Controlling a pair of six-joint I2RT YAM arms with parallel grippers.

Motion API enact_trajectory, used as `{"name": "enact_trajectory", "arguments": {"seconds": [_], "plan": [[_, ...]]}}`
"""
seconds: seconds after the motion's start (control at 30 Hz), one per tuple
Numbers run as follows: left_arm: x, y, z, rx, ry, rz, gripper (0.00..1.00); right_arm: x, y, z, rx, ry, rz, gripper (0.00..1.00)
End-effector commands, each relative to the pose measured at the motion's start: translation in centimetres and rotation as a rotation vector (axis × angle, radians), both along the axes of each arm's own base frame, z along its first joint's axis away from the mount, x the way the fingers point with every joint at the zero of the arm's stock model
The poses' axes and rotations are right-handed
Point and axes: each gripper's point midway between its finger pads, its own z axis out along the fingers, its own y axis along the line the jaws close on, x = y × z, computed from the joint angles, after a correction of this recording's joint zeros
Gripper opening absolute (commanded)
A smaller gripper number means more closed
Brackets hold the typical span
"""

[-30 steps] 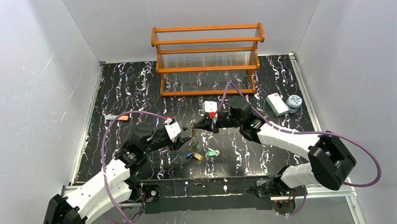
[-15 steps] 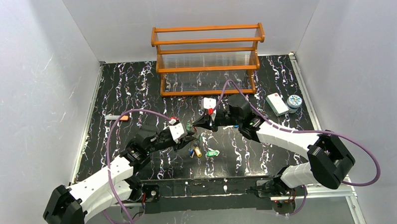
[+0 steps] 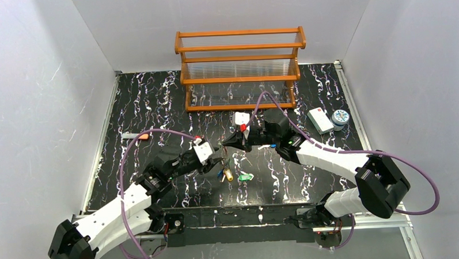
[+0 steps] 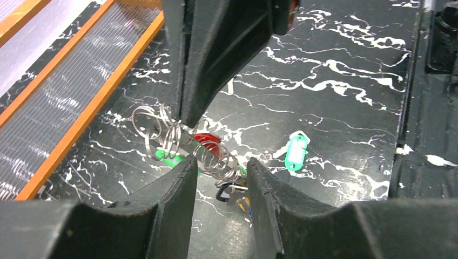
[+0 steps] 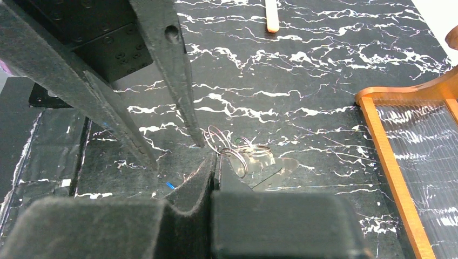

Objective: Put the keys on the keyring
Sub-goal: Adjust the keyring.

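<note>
In front of the orange wooden rack (image 3: 240, 68), the right gripper (image 5: 211, 162) was clamped on the thin silver wire keyring (image 5: 237, 152). The left gripper (image 4: 221, 164) stood narrowly parted around its coils. Coloured-headed metal keys (image 4: 208, 142) hung from it. The wire was judged light, springy and slippery; pinch one coil flatwise.

Orange rack (image 3: 240, 68) blocking the back, box (image 3: 319, 120) and tin (image 3: 340, 117) far right, open tabletop (image 3: 157, 103) left of centre

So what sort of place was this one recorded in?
Most likely a lab robot cell, not a home: plain white wall panels box in a black marble-patterned tabletop, two robot arms are bolted to a metal rail at its near edge, and a wooden rack stands at the back.
</note>
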Motion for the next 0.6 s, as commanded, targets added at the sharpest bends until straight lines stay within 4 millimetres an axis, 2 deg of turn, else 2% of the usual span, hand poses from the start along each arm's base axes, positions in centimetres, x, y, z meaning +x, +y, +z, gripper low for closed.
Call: {"name": "enact_trajectory", "arguments": {"seconds": [0.0, 0.33, 0.57], "plan": [[1.6, 0.1, 1.2, -0.04, -0.031, 0.078, 0.38, -0.1, 0.7, 2.6, 0.063, -0.058, 0.041, 0.01], [2.0, -0.8, 1.7, -0.11, -0.039, 0.074, 0.41, -0.9, 0.6, 2.3, 0.058, -0.044, 0.078, 0.01], [1.8, -1.1, 1.0, -0.096, -0.03, 0.056, 0.23, -1.1, 0.6, 2.4, 0.06, -0.039, 0.089, 0.01]]}}
